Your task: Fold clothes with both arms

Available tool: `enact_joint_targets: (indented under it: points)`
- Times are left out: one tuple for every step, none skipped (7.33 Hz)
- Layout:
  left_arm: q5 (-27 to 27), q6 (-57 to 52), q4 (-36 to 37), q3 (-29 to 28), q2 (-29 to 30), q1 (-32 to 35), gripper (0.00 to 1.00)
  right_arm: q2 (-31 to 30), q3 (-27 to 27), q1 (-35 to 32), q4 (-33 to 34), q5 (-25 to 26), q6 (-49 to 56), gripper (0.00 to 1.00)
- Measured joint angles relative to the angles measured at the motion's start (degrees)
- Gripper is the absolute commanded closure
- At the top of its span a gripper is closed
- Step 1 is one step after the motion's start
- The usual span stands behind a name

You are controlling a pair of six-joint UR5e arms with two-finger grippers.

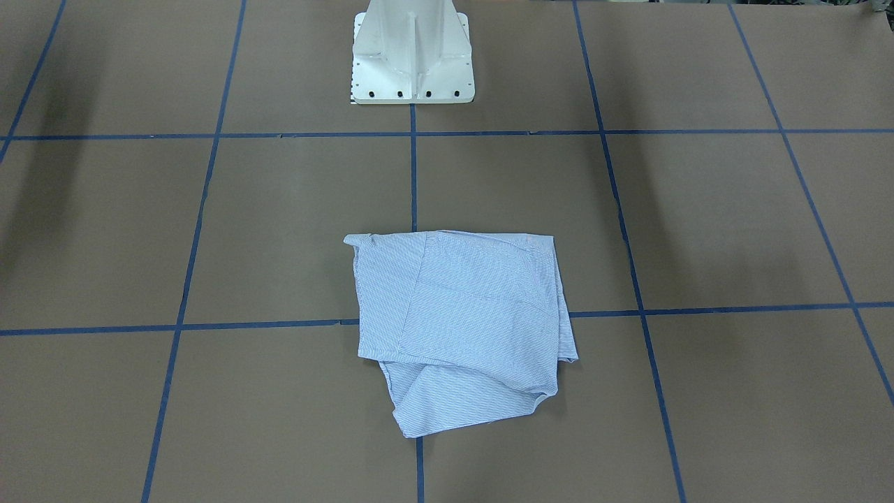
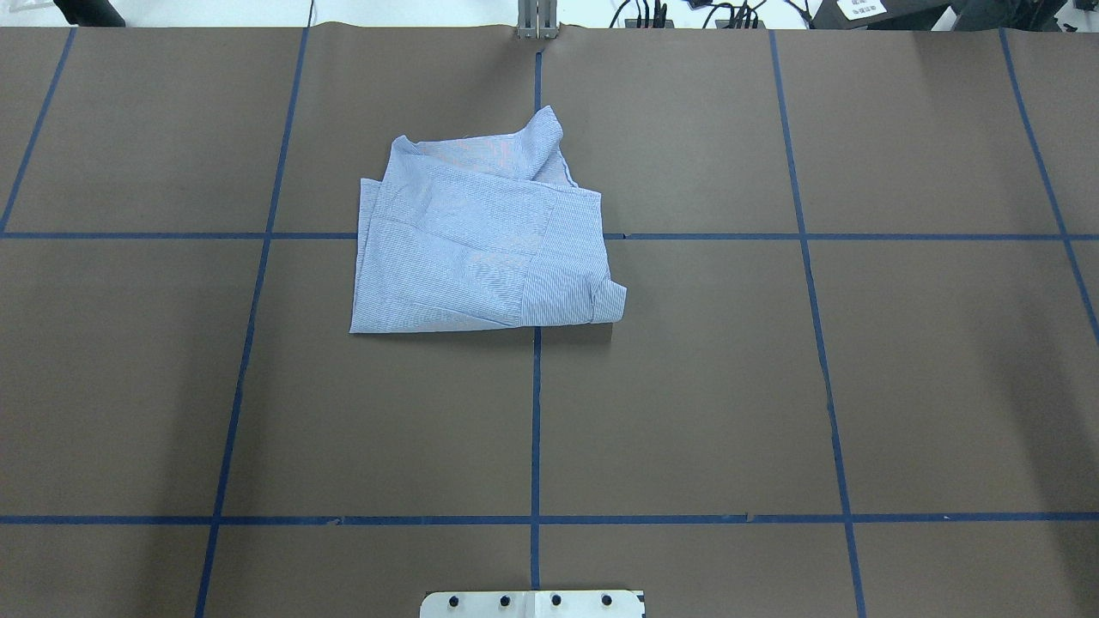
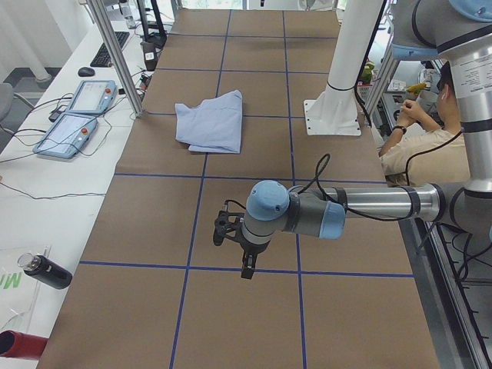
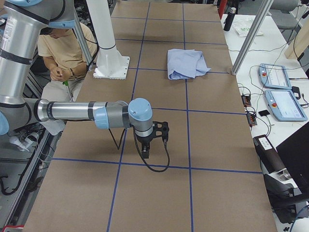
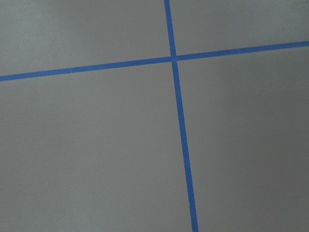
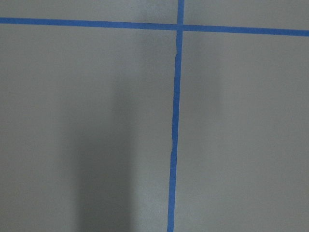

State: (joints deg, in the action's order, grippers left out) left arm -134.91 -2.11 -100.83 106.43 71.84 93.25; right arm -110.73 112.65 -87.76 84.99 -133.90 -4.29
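Roughly folded, the striped shirt [image 1: 457, 321] lies on the brown table [image 1: 698, 223], in front of the white base [image 1: 412, 63]. From above, it covers a spot where blue lines [image 2: 807, 236] cross. In the side views, the left gripper [image 3: 247, 269] and the right gripper [image 4: 146, 153] hang over the table, well apart from the shirt. I cannot tell if their jaws are open or closed. Both wrist views show only table and blue lines.

The fine-striped light blue shirt [image 2: 481, 249] lies folded in a rumpled squarish bundle, upper centre-left of the overhead view. The left arm [image 3: 369, 204] and right arm [image 4: 72, 110] reach out level, well apart from it.
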Motion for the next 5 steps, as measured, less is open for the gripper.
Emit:
enact_joint_targets:
  points:
    - [0.00,0.00,-0.04,-0.28,-0.02,0.00,0.00,0.06,0.04,0.01,0.00,-0.08,0.01,0.00]
    - [0.00,0.00,-0.12,-0.68,-0.03,0.00,0.00,0.11,0.07,0.00,0.00,-0.08,0.06,0.00]
    - [0.00,-0.02,-0.28,-1.20,-0.03,0.00,0.00,0.14,0.13,0.01,0.00,-0.02,0.12,0.00]
    - [0.00,-0.03,-0.42,-1.60,-0.03,0.00,0.00,0.16,0.16,0.03,0.00,0.00,0.15,0.00]
    - [0.00,-0.02,-0.47,-1.81,-0.03,0.00,0.00,0.16,0.18,0.04,0.00,-0.04,0.16,0.00]
